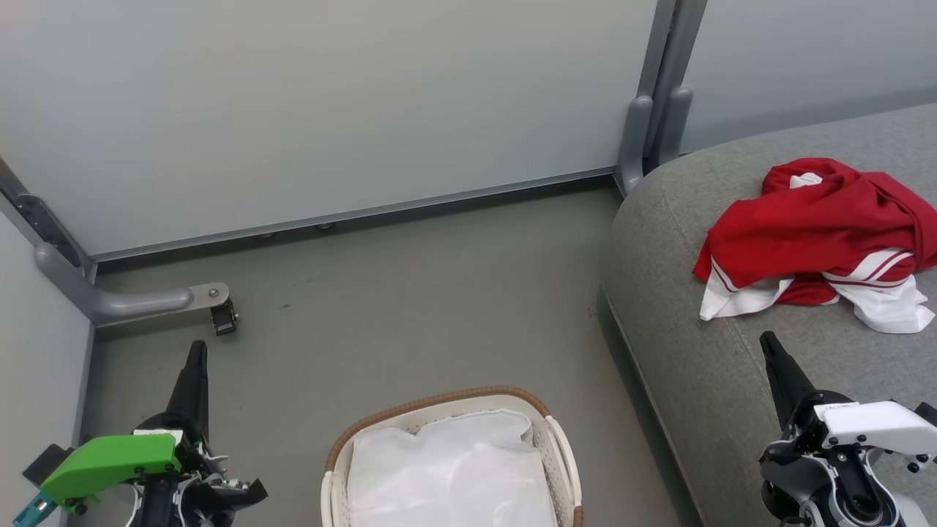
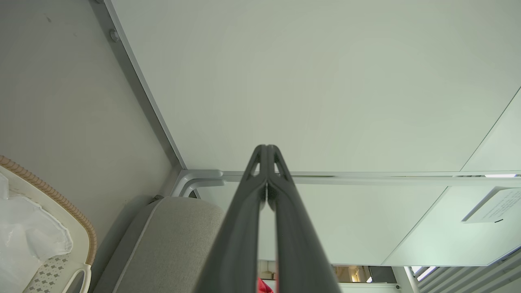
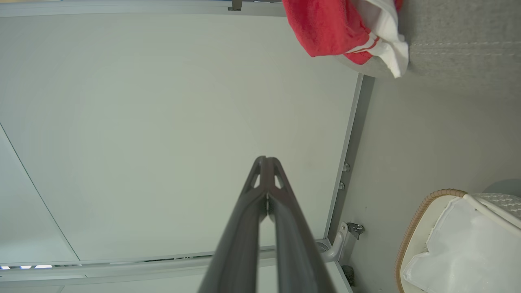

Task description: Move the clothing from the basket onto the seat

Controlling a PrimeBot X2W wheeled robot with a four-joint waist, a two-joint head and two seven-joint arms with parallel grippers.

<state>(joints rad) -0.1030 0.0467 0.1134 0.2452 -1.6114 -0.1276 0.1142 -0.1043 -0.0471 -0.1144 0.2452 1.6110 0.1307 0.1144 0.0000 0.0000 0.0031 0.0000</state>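
The clothing (image 1: pixel 805 227) lay near the seat's (image 1: pixel 681 307) rounded edge, the basket (image 1: pixel 439 399) apart on open floor (image 1: pixel 410 293), left pincer (image 1: pixel 196 351) and right pincer (image 1: pixel 767 341) clenched empty.

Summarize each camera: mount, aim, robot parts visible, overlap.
Head: on the head, facing down at the basket, seat and clothing; left hand and right hand at the lower corners.
Left wrist: along its shut fingers at a wall panel.
Right wrist: along its shut fingers at a wall panel.
Shared: both wrist views catch the basket.
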